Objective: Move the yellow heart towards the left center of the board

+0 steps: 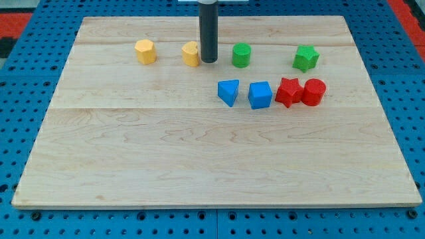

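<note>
my tip (208, 61) sits touching the 3 o'clock side of what looks like the yellow heart (191, 54), grasping nothing, so push steadily toward 8 o'clock, passing below the yellow hexagon (145, 51).

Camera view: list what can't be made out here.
- Yellow block beside my tip: its right side is hidden by the rod, so its shape is unclear.
- Contact between tip and that block: cannot tell.
- Rod's upper part: cut off by the view's top edge.
</note>
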You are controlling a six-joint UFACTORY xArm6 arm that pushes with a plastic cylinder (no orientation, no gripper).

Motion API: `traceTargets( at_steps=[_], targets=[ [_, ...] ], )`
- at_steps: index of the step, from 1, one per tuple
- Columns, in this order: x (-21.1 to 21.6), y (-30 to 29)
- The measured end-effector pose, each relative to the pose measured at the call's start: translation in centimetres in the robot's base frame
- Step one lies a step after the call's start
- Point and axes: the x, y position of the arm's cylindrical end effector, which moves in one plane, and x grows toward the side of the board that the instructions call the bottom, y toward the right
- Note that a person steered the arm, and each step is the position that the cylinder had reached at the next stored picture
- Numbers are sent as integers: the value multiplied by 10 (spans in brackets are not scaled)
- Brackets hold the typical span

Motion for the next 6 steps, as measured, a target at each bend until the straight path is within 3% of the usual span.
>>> traceTargets(
  at_steps=[3, 6],
  targets=[
    [-19, -58],
    [-36, -67]
  ],
)
